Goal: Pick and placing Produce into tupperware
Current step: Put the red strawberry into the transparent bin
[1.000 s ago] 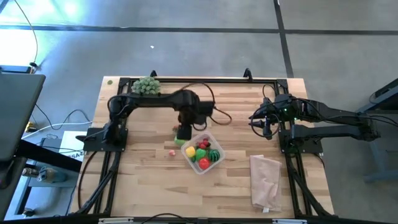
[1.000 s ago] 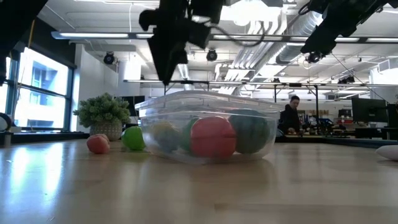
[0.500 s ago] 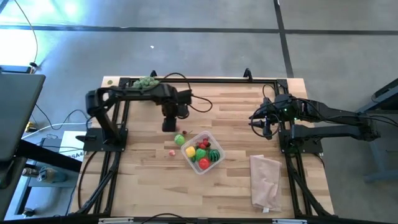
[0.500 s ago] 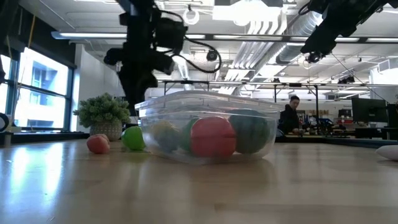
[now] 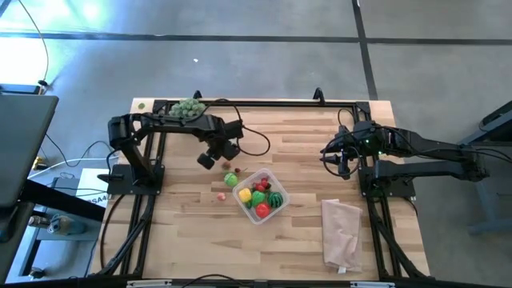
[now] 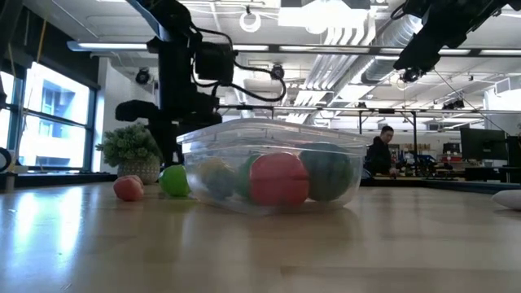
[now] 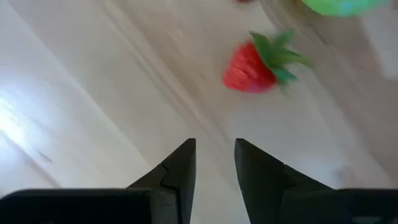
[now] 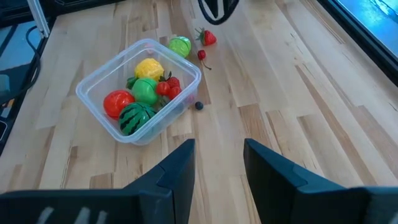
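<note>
The clear tupperware stands mid-table and holds several toy fruits: red, yellow, green and a striped watermelon ball. Loose on the wood beside its far-left corner lie a green ball, a strawberry and a small pinkish-red fruit. My left gripper points down, low over bare wood just left of the strawberry. It is open by a narrow gap with nothing in it. My right gripper hangs open, high at the table's right side.
A grey-green bushy ball sits at the far left edge. A pale bag lies near the front right. A cherry and a dark berry lie loose beside the tupperware. Bare wood spreads along the near edge.
My left gripper has left the tupperware's far-left corner, moving toward the table's left edge. It has come down close to the wood and rolled about its own axis. The fruits and the tupperware have stayed put.
</note>
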Robot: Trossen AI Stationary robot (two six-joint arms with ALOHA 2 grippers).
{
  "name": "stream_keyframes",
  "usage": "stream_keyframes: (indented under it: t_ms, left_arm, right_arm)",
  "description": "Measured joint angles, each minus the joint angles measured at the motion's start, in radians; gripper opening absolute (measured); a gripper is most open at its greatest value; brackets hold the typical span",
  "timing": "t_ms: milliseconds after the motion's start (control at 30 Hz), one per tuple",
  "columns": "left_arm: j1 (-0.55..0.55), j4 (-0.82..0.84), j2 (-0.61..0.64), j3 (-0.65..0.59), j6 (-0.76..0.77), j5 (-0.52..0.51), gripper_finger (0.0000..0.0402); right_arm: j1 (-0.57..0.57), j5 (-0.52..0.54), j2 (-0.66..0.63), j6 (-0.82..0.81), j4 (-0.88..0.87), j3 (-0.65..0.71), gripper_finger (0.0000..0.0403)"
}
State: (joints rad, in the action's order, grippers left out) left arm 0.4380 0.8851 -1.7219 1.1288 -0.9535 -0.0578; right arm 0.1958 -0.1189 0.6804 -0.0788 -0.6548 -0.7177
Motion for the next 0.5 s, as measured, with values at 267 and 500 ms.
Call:
stream_keyframes:
  t_ms: [267,500]
  left_arm:
    - [-0.002,-0.049,0.000,0.000,-0.037,0.000,0.0120]
    - [-0.002,-0.046,0.000,0.000,-0.038,0.014,0.0191]
  right_arm:
    - [0.000,0.000,0.000,0.000,0.000,0.000,0.0129]
    - [0.000,0.000,0.000,0.000,0.000,0.000,0.0129]
